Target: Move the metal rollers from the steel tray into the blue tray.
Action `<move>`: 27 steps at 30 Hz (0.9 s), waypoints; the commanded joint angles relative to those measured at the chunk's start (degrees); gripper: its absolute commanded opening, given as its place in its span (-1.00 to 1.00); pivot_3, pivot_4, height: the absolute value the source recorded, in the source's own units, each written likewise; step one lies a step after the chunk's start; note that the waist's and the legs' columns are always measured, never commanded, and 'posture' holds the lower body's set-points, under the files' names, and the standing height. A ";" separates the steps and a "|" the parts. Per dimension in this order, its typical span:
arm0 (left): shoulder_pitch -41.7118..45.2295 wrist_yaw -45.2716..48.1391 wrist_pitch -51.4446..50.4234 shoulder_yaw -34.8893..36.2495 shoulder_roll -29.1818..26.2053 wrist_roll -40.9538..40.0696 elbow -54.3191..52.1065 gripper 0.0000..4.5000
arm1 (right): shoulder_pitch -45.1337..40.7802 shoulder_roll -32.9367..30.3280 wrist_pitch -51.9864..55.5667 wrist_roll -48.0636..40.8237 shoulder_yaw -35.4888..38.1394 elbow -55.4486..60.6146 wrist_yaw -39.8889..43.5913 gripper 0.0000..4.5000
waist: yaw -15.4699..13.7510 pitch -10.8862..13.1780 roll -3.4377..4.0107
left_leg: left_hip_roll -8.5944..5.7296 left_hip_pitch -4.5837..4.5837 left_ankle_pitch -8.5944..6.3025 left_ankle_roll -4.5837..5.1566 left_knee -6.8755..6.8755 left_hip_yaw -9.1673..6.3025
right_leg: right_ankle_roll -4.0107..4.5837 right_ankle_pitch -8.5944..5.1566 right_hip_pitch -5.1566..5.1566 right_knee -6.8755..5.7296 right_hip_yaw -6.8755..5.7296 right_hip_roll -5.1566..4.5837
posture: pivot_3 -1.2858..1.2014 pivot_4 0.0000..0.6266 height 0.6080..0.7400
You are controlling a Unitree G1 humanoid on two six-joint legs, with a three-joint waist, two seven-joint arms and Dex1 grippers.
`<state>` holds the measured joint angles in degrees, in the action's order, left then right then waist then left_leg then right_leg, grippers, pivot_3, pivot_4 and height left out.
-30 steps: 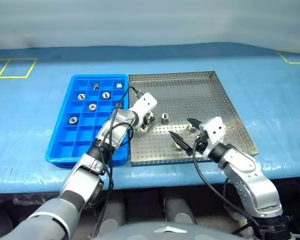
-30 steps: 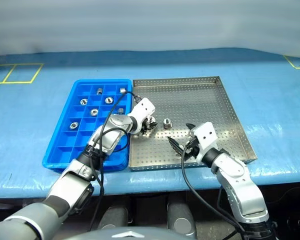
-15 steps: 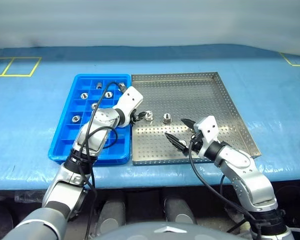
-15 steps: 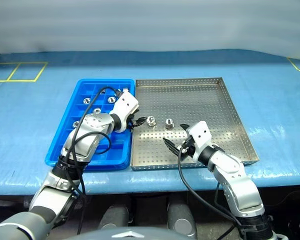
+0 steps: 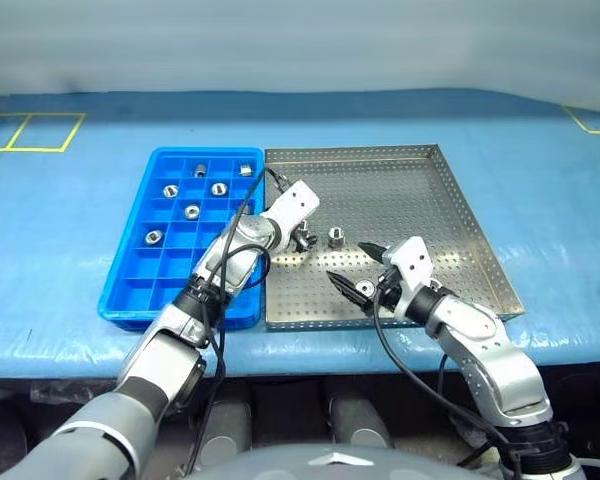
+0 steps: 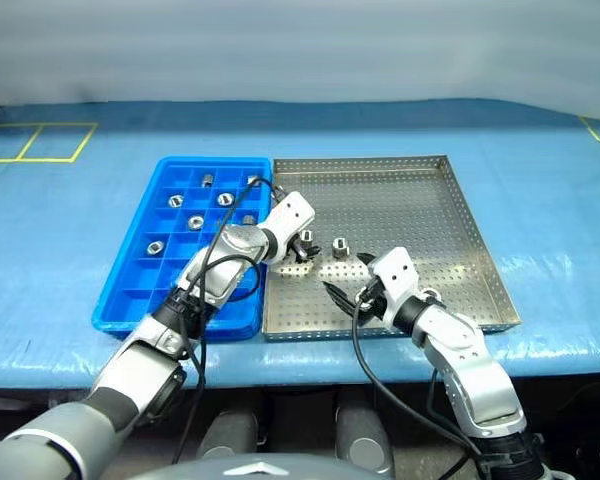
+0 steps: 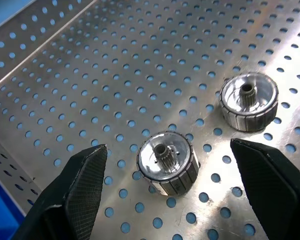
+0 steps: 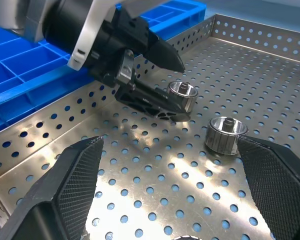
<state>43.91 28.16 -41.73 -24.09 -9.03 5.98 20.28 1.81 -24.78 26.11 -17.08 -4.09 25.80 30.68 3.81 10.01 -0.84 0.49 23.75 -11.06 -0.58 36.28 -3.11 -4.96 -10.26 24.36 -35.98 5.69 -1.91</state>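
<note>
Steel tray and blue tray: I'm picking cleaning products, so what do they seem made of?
The steel tray looks like bare sheet metal: silvery, reflective, punched with small holes. The blue tray looks like moulded plastic: uniform bright colour, slight sheen, thin grid walls.

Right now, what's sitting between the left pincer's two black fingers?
In the left wrist view, one small shiny metal roller stands on the perforated steel tray between the open left pincer's fingers, touching neither. A second roller lies beyond.

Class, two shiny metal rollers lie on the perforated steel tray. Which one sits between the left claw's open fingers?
The shiny metal roller nearer the bright blue plastic tray: roller lies between the left claw's open fingers, untouched. The other roller lies outside them.
</note>
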 commanded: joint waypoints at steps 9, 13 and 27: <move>3.66 -0.25 5.26 -0.63 2.28 3.39 7.78 0.66 | 1.71 0.40 -1.23 -0.36 1.53 3.69 -1.69 1.00 | 0.55 0.00 0.00 | 0.00 -0.03 0.00 0.00 -0.02 0.01 | 0.00 0.00 -0.01 -0.01 0.01 0.00 | -0.03 -0.52 1.00; 2.94 1.05 4.73 -0.72 1.58 3.32 6.77 0.08 | 1.16 0.42 -1.08 -0.28 1.43 3.27 -1.90 1.00 | 0.83 -0.01 0.01 | 0.01 -0.03 0.00 0.00 -0.03 0.01 | 0.00 0.00 0.00 -0.01 0.01 0.00 | -0.02 -0.52 1.00; -0.18 1.98 2.53 3.52 1.04 1.24 0.32 -0.62 | 0.25 0.41 -0.89 -0.16 0.73 2.59 -1.93 1.00 | 0.78 -0.01 0.02 | 0.01 -0.07 0.00 0.00 -0.05 0.00 | 0.00 0.00 -0.03 -0.02 0.01 0.01 | -0.01 -0.52 1.00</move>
<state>44.11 30.07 -38.34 -22.24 -7.86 7.96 22.20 2.75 -24.57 26.12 -17.05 -3.93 27.14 28.70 4.60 10.00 -0.82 0.50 23.69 -11.06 -0.58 36.23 -3.11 -4.96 -10.26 24.33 -36.00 5.70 -1.91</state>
